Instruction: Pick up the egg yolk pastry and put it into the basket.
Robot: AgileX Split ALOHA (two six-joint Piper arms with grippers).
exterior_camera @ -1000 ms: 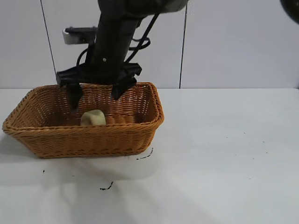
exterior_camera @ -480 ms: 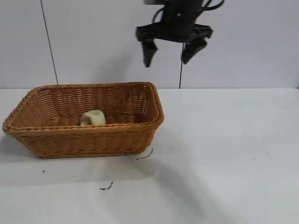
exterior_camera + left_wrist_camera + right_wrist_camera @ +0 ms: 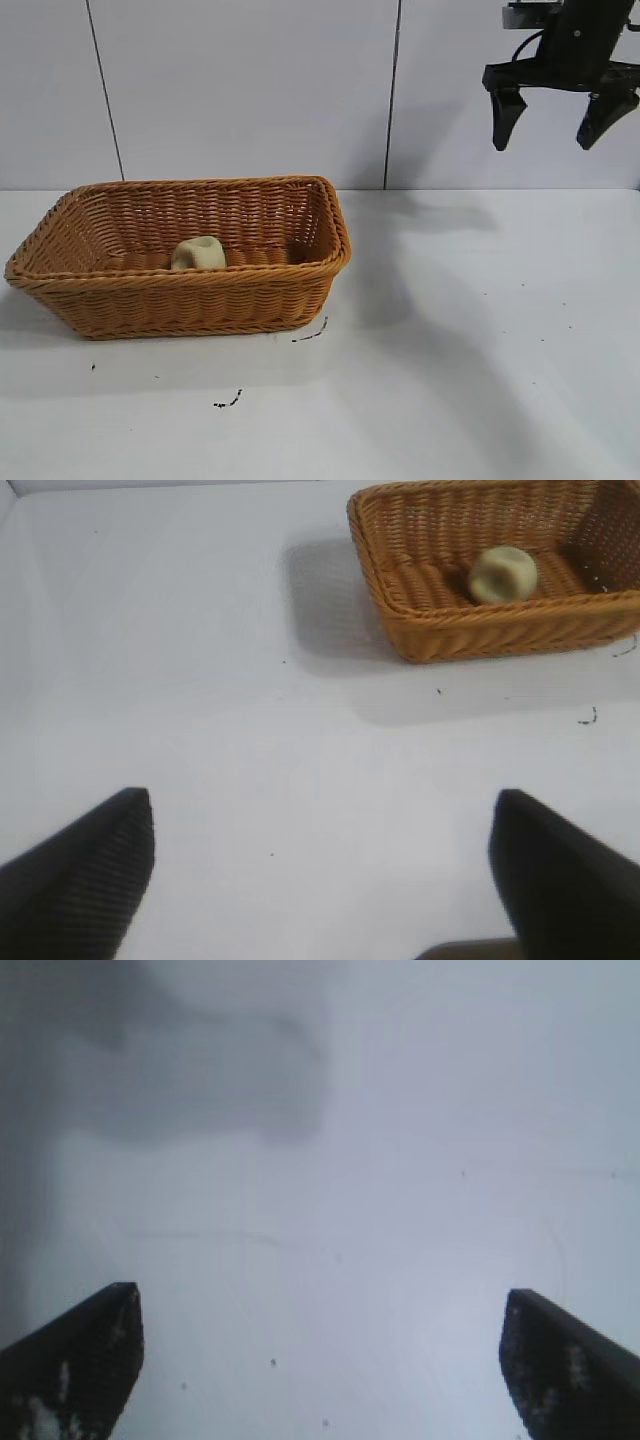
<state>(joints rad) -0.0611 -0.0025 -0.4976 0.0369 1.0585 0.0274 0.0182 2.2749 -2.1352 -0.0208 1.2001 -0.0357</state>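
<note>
A: Where's the egg yolk pastry [image 3: 198,253]?
B: Lying inside the basket [image 3: 312,262], well below and far off from the right end effector [image 3: 553,120], which hangs wide open and empty.
A: Left end effector [image 3: 320,865]?
B: Open, empty too. Placing looks done; next, just park

White table [image 3: 480,330], pale panelled wall [image 3: 250,90] bkgd.

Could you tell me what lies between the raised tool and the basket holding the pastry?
Only bare white table, per the exterior view; the right tool hangs open, far from the basket.
</note>
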